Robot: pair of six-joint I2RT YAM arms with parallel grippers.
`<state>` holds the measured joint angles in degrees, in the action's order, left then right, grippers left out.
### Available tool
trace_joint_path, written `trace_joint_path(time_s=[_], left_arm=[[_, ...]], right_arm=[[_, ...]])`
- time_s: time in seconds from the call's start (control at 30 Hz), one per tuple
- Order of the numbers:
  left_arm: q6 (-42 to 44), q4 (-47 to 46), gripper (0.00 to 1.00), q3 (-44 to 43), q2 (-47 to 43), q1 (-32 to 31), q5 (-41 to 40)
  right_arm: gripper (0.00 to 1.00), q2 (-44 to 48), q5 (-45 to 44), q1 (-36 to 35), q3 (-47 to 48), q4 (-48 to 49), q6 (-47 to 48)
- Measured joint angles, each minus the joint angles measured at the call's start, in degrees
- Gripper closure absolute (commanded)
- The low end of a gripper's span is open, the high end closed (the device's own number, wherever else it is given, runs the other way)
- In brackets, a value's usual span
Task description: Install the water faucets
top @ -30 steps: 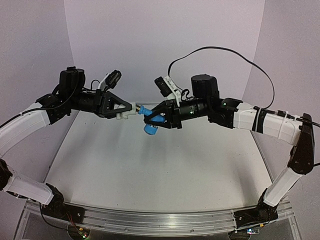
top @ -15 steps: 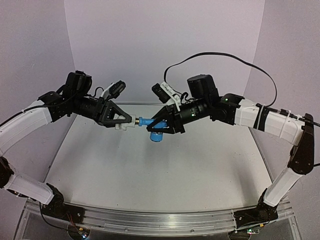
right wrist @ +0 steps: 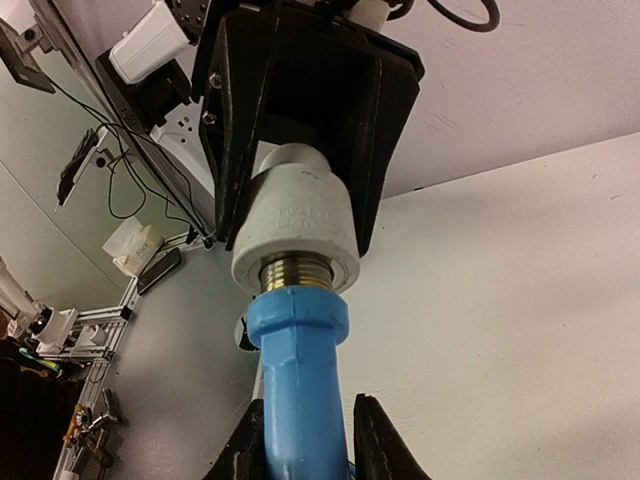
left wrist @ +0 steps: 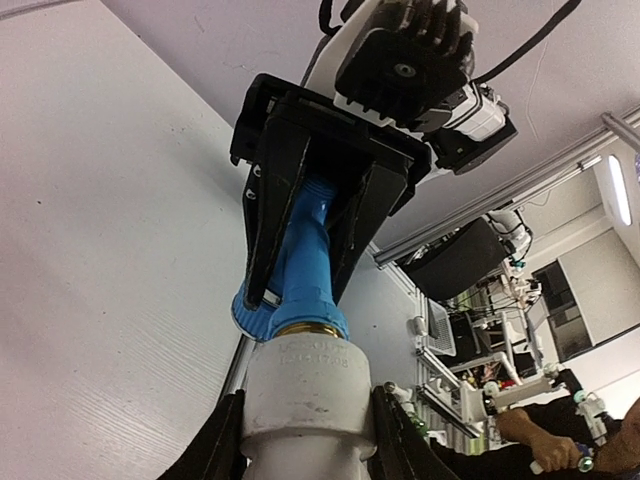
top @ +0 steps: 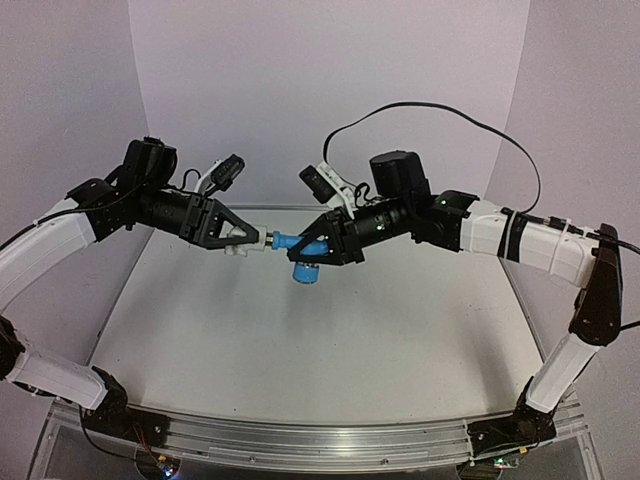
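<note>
Both arms hold the parts together in mid-air above the table. My left gripper is shut on the white pipe fitting, seen close in the left wrist view and in the right wrist view. My right gripper is shut on the blue tap, whose body shows in the right wrist view and in the left wrist view. The tap's brass threaded end sits partly inside the fitting's mouth. The tap's round blue knob hangs downward.
The white table top lies below the joined parts. A metal rail runs along the near edge. A black cable loops above the right arm. White walls stand behind and at the sides.
Both grippers have shifted a little lower and toward the left with the parts. The tap and fitting, first just touching end to end, are now pressed together in line.
</note>
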<state>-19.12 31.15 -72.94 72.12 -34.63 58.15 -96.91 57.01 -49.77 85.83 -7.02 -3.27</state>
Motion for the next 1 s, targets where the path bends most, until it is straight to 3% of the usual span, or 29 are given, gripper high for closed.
trace_joint_path(time_s=[0.47,1.0], left_arm=[[18.7,7.8,1.0,-4.3,0.6,-2.0,-7.5],[40.7,9.1,1.0,-5.9,-1.0,-5.2,-13.3]], right_arm=[[1.0,-1.3,1.7,0.4,0.1,0.5,-4.0],[1.0,-1.6,6.5,0.4,0.1,3.5,-7.3]])
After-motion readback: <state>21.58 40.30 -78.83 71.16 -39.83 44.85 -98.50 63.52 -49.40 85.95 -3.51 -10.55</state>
